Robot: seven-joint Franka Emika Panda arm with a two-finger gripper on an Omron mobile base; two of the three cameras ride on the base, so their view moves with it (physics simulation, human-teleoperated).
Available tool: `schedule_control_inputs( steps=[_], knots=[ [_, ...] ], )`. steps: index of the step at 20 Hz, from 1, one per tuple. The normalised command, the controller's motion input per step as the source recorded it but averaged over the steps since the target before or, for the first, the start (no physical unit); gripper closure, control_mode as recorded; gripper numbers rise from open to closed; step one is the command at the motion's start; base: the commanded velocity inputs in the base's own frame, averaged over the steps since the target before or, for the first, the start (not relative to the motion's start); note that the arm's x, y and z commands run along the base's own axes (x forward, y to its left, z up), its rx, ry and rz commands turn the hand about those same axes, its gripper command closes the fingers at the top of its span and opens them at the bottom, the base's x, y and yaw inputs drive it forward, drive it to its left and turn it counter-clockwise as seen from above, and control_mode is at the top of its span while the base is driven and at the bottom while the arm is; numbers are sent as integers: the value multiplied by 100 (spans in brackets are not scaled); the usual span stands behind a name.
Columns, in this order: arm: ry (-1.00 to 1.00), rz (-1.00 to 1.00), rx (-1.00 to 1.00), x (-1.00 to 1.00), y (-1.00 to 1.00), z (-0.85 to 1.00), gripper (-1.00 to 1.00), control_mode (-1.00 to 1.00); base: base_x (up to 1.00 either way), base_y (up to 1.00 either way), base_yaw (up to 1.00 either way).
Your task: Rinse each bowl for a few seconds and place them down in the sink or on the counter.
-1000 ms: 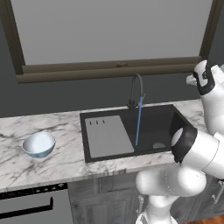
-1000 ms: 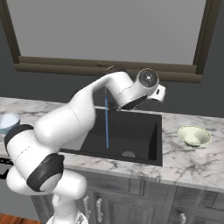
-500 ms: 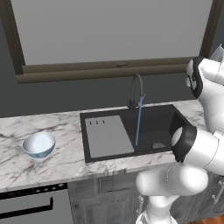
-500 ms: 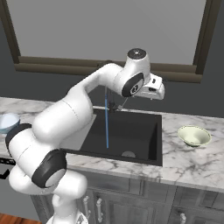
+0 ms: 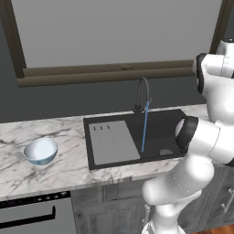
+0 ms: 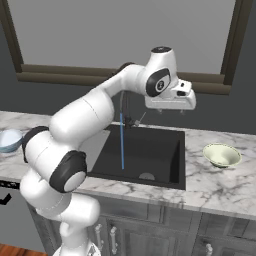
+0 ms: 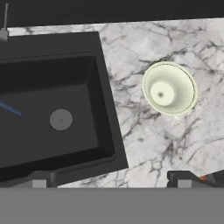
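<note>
A pale yellow-green bowl (image 7: 169, 89) is sitting upright on the counter (image 7: 144, 144); likely light, rigid, slippery, best pinched at its rim. The end effector (image 6: 170, 102) is hovering with its jaws apart.

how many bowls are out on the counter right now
2. The blue-and-white bowl sits on the counter left of the sink; the yellow-green bowl sits on the counter to its right.

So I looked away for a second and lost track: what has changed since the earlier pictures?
The arm has swung its hand up and to the right, from over the sink toward the pale yellow-green bowl. The hand was empty and is still open. Both bowls, including the blue-and-white bowl, sit unmoved on the counter, and the water keeps running.
</note>
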Motion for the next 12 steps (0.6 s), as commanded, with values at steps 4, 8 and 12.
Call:
schedule_control_inputs(
  steps=[4, 8, 12],
  knots=[
    [4, 0, -5, -4, -24, -27, -100, -100, 0, 0, 0],
    [0, 3, -3, -8, -8, -29, -100, -100, 0, 0, 0],
    [0, 6, -8, -1, -2, -34, -100, -100, 0, 0, 0]
  ],
)
